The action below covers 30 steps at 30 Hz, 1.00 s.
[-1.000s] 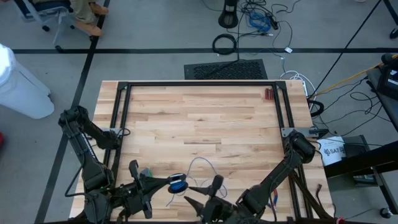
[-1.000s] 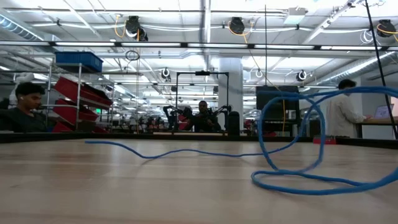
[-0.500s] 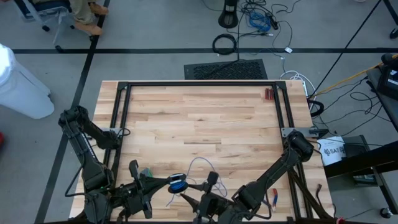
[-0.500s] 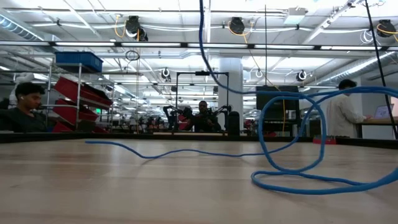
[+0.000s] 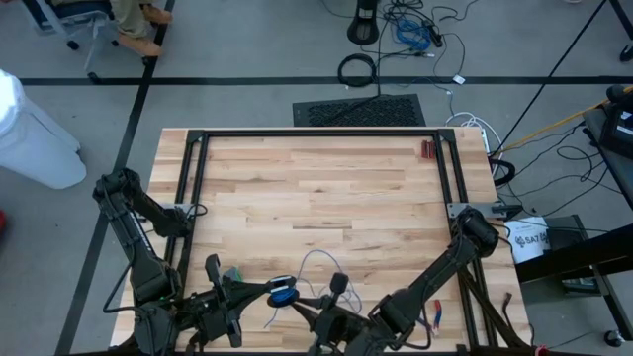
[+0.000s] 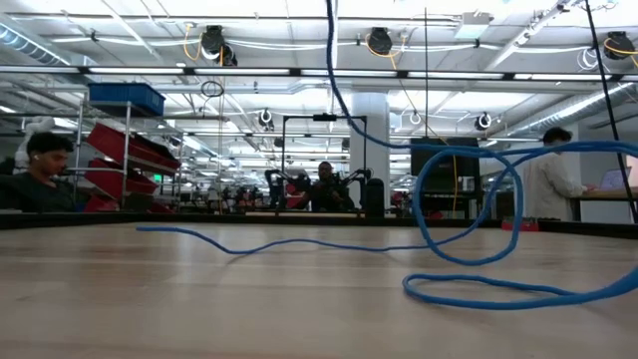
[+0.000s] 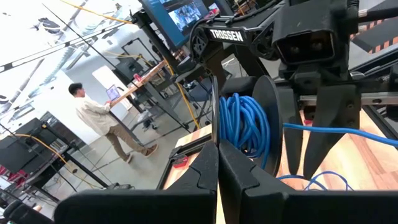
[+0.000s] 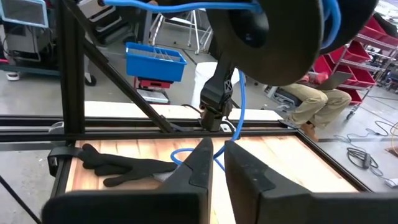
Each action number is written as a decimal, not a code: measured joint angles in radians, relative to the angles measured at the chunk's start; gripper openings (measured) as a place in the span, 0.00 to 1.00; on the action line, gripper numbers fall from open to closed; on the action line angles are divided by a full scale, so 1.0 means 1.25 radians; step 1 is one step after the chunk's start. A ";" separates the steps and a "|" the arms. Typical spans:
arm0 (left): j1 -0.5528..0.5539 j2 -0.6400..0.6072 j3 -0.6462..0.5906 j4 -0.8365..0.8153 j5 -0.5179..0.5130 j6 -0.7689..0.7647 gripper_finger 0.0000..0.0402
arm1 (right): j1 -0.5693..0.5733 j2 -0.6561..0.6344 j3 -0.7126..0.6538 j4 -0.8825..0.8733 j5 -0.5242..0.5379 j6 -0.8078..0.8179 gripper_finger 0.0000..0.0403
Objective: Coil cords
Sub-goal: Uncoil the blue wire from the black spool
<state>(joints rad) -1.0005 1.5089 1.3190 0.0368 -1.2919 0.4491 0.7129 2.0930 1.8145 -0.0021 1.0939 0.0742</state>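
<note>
Cord in blue lay partly loose on the wooden surface — one loop and a wavy tail in the low view, with a strand rising straight up out of the picture. The rest was wound on a dark spool, the blue turns packed between its flanges in the left wrist view. At the near edge of the surface in the high view, the left claw was pressed together and met the spool at its tips, though whether it pinched the spool itself could not be told. The right claw sat just beside the spool on the other side; in its own wrist view the two fingers stood nearly together with only a narrow gap, a blue strand hanging from the spool just beyond them, and whether they pinched the cord could not be told. A black glove lay on the surface near the frame rail.
</note>
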 joint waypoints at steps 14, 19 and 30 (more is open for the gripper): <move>0.000 0.000 0.000 0.000 0.000 0.000 0.00 | 0.000 0.000 0.000 0.000 0.001 0.009 0.26; 0.000 0.000 0.000 0.000 0.000 -0.001 0.00 | -0.002 0.000 0.000 0.000 0.001 0.010 0.27; 0.000 0.000 0.000 0.000 0.000 -0.001 0.00 | -0.006 0.000 0.000 -0.002 0.001 0.018 0.25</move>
<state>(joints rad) -1.0008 1.5089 1.3190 0.0368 -1.2919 0.4480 0.7055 2.0930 1.8145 -0.0040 1.0948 0.0968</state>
